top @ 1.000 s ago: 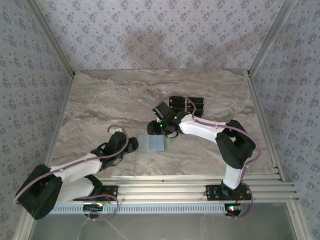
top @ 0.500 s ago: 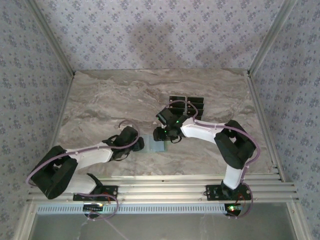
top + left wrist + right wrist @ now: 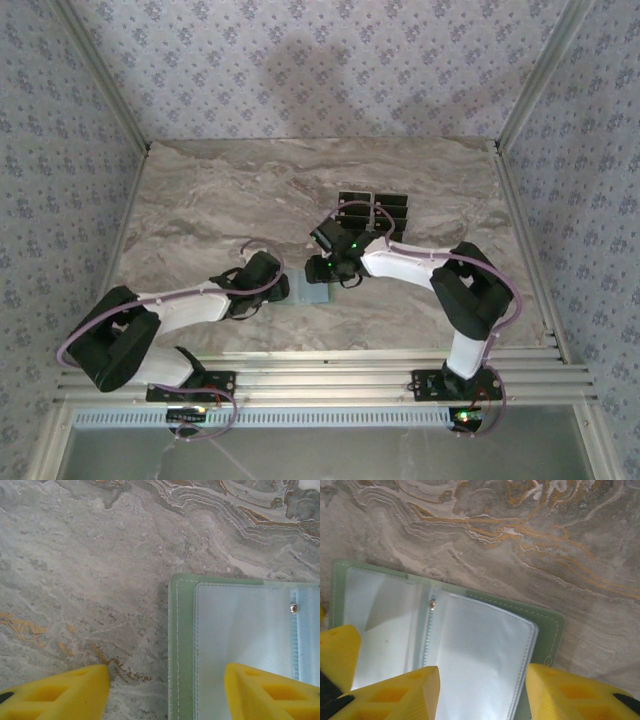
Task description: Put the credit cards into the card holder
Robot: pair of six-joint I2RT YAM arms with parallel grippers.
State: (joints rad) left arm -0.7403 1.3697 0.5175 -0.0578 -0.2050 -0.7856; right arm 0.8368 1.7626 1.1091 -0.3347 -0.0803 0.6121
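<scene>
Overhead, the opened card holder [image 3: 315,292] lies flat between the left gripper [image 3: 284,290] and right gripper [image 3: 322,271], with the credit cards [image 3: 375,209] farther back. Left wrist: jaws parted, straddling the holder's edge, gripping nothing. Right wrist: jaws parted over its clear sleeve [image 3: 480,650], empty.

Overhead view looking down, both wrist views close above card holder [image 3: 240,640]
</scene>
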